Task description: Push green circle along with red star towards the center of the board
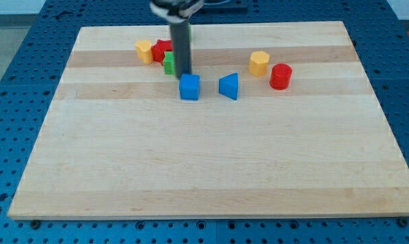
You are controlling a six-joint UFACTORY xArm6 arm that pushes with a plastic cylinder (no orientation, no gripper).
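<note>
A red block [161,49], likely the red star, lies near the view's top left of the board, partly hidden by my rod. A green block [168,63] sits just below it, its shape half hidden behind the rod. A second green piece peeks out at the rod's right by the top edge [191,30]. My tip [184,73] stands right of the lower green block, touching or nearly touching it, and just above the blue cube [189,87].
A yellow block [144,51] lies left of the red one. A blue triangle [228,87] sits right of the blue cube. A yellow hexagon [259,63] and a red cylinder [281,76] lie further right. The wooden board [204,169] rests on a blue perforated table.
</note>
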